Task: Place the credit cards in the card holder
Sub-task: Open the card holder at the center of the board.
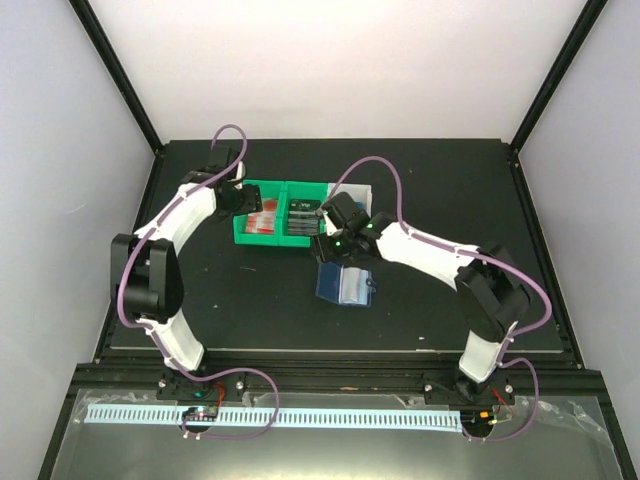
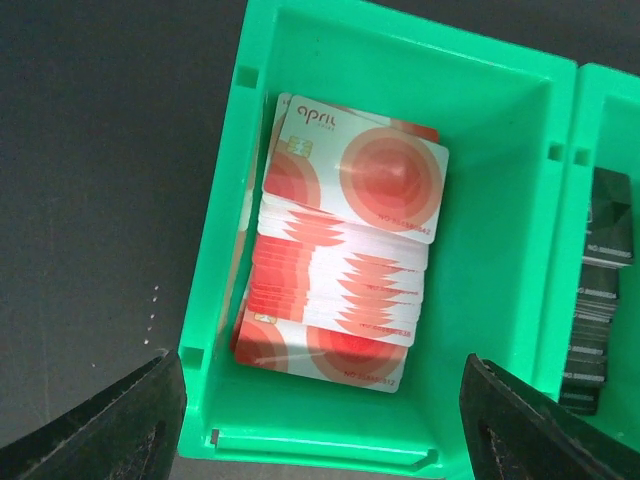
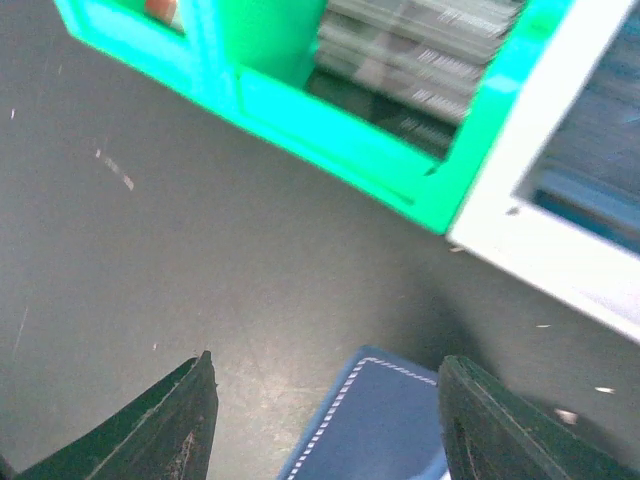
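Credit cards (image 2: 345, 250), stacked in bin (image 2: 228, 200): we judged them thin, stiff, slick, probably best edge-pinched; left gripper (image 2: 325, 405) and right gripper (image 3: 325, 420) stood wide, empty.

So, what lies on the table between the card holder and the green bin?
Nothing: the right wrist view shows bare black table between the card holder and the green bin.

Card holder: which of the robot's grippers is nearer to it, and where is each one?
Right. The right gripper hangs open over the card holder's far corner; the left gripper is off over the red-and-white cards in the green bin.
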You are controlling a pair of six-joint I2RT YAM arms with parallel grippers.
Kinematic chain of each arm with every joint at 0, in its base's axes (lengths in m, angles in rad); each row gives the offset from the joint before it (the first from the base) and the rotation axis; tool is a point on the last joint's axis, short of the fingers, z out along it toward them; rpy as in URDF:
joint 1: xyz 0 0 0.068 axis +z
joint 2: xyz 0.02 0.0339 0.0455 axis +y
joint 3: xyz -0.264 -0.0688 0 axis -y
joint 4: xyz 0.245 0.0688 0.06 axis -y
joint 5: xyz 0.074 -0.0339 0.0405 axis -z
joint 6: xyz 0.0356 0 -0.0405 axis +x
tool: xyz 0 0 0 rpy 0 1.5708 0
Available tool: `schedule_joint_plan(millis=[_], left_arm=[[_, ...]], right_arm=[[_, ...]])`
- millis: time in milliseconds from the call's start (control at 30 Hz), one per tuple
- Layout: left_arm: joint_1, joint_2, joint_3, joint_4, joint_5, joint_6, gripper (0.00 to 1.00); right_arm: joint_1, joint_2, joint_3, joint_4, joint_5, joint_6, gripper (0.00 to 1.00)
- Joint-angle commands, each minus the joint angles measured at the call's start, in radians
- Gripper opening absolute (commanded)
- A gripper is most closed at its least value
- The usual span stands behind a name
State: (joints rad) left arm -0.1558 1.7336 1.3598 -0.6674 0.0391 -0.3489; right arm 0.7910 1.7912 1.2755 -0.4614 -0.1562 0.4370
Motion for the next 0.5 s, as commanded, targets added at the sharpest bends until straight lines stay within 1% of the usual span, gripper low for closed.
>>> schedule_joint_plan(millis=[0, 133, 267, 333, 433, 467], left_arm=[[0.019, 0.036, 0.059, -0.073, -0.051, 0.034, 0.77], [0.031, 0.085, 0.102, -0.104, -0.036, 0.036, 0.76], [0.042, 0.113, 0.130, -0.094, -0.056, 0.046, 0.72], [0.053, 0.144, 0.156, -0.088, -0.036, 0.053, 0.67], [0.059, 0.203, 0.211, -0.118, -0.014, 0.051, 0.56], [0.061, 0.208, 0.215, -0.118, -0.013, 0.049, 0.53]], right_arm=[[-0.051, -0.075, 0.032, -0.065, 0.114, 0.062, 0.62], [-0.077, -0.083, 0.067, -0.133, 0.116, 0.060, 0.62], [-0.076, -0.069, 0.114, -0.192, 0.122, 0.029, 0.62], [-0.077, -0.048, 0.147, -0.239, 0.144, 0.026, 0.61], [-0.081, -0.033, 0.173, -0.297, 0.195, 0.042, 0.60], [-0.088, -0.032, 0.171, -0.305, 0.204, 0.049, 0.59]])
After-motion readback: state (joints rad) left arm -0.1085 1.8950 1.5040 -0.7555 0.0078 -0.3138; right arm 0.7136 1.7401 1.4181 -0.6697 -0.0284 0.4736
